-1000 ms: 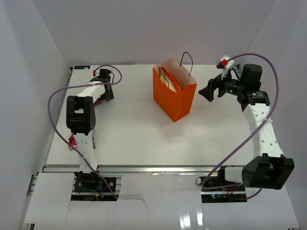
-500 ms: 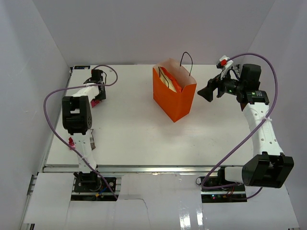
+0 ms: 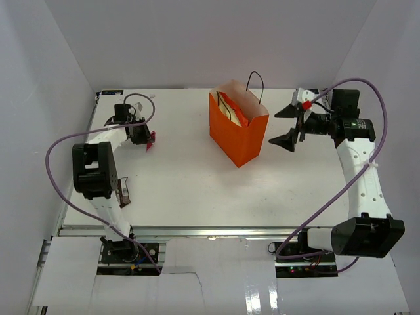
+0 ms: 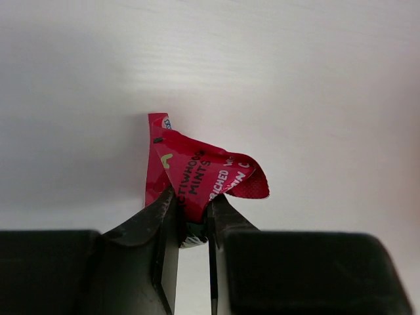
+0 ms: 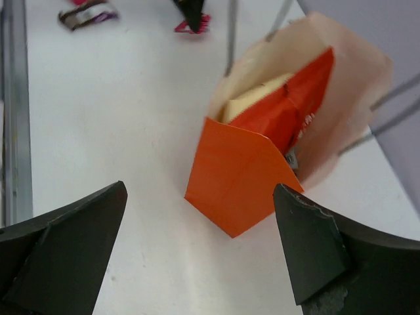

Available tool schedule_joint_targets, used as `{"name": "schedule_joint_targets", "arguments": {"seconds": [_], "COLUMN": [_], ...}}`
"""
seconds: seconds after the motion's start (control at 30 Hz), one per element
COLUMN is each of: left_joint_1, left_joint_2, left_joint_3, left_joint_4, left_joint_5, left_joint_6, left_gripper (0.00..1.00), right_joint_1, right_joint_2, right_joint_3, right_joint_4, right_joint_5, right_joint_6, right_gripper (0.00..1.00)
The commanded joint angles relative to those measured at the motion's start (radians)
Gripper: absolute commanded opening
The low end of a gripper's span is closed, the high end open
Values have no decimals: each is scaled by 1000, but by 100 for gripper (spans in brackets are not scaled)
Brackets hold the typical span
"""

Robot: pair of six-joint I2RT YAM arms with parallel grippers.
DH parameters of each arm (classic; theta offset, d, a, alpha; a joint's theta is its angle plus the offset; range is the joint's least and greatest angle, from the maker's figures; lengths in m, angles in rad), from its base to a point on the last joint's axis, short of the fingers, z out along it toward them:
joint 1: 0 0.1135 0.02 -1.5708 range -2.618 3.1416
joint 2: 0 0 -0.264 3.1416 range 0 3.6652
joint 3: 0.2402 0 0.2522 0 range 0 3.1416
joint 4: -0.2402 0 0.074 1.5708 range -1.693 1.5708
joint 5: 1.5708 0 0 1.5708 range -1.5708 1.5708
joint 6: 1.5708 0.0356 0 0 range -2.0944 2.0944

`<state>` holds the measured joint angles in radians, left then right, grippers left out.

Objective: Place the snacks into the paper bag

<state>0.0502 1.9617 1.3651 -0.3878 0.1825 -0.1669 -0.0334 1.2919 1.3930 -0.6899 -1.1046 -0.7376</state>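
My left gripper is shut on a crinkled pink-red wrapper, which is held just above the white table. From above, that gripper and the wrapper sit at the far left of the table. The paper bag stands upright in the middle. It holds a red-orange chip bag and a pale yellow packet. My right gripper hangs open just right of the paper bag, with nothing between its fingers. A purple wrapper lies by the left arm's lower link.
White walls close in the table on the left, back and right. The purple wrapper shows at the top of the right wrist view, near the table's metal edge rail. The bag's thin black handles stick up above its rim.
My left gripper has moved out from under its arm and closed on the pink-red wrapper. My right gripper has turned at the wrist and stayed open beside the bag.
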Motion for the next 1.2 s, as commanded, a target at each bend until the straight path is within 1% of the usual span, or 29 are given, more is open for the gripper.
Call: {"name": "schedule_joint_targets", "arguments": {"seconds": [0.0, 0.03, 0.07, 0.1, 0.13, 0.17, 0.2, 0.23, 0.3, 0.33, 0.37, 0.4, 0.43, 0.47, 0.53, 0.63, 0.77, 0.9, 0.97, 1.07, 1.1, 1.13, 1.17], "left_joint_1": [-12, -21, -32, -38, -112, -148, -183, -263, -332, -392, -439, -440, -475, -489, -516, -536, -550, -559, -559, -559, -559, -559, -559], "left_joint_2": [-185, -240, -266, -293, -319, -354, -365, -371, -385, -391, -405, -411, -420, -429, -455, -492, -529, -547, -558, -569, -572, -577, -584], "left_joint_3": [-160, -211, -265, -321, -424, -454, -472, -500, -520, -529, -541, -546, -547, -551, -549, -547, -557, -563, -564, -563, -558, -555, -554], "left_joint_4": [130, 242, 319, 399, 543, 572, 576, 576, 576, 576, 576, 576, 576, 576, 576, 578, 578, 578, 578, 580, 580, 580, 580], "left_joint_5": [597, 697, 791, 930, 983, 1020, 1041, 1069, 1072, 1071, 1068, 1065, 1063, 1062, 1060, 1057, 1057, 1063, 1063, 1066, 1063, 1062, 1058], "left_joint_6": [-170, -212, -258, -369, -408, -424, -422, -418, -422, -427, -430, -433, -436, -444, -453, -465, -476, -483, -487, -487, -488, -490, -490], "left_gripper": [17, 18, 18, 18, 19, 19, 19, 19, 19, 19, 19, 19, 19, 19, 19, 20, 22, 23, 25, 28, 30, 32, 34], "right_joint_1": [58, 137, 174, 214, 246, 321, 363, 439, 509, 571, 601, 631, 683, 704, 743, 773, 797, 823, 828, 843, 854, 859, 860], "right_joint_2": [-5, -3, -5, -9, -14, -23, -26, -28, -25, -10, 0, 10, 33, 47, 91, 124, 122, 129, 130, 129, 129, 129, 127], "right_joint_3": [72, 69, 61, 48, 32, -3, -20, -35, -71, -77, -83, -86, -88, -88, -74, -60, -87, -115, -115, -121, -124, -129, -132], "right_joint_4": [-483, -531, -555, -556, -534, -505, -473, -401, -309, -224, -182, -134, -61, -40, -22, -39, -54, -24, -14, -5, -5, -5, -5], "right_joint_5": [-206, -128, -83, -42, 18, 44, 73, 138, 193, 243, 302, 333, 363, 386, 422, 422, 405, 410, 391, 370, 370, 373, 374], "right_joint_6": [-769, -868, -940, -1018, -1029, -1023, -998, -981, -919, -851, -776, -775, -702, -680, -636, -617, -603, -553, -528, -499, -499, -500, -502], "right_gripper": [98, 98, 98, 98, 98, 98, 98, 98, 98, 98, 98, 98, 98, 98, 98, 98, 98, 98, 97, 90, 83, 79, 70]}}
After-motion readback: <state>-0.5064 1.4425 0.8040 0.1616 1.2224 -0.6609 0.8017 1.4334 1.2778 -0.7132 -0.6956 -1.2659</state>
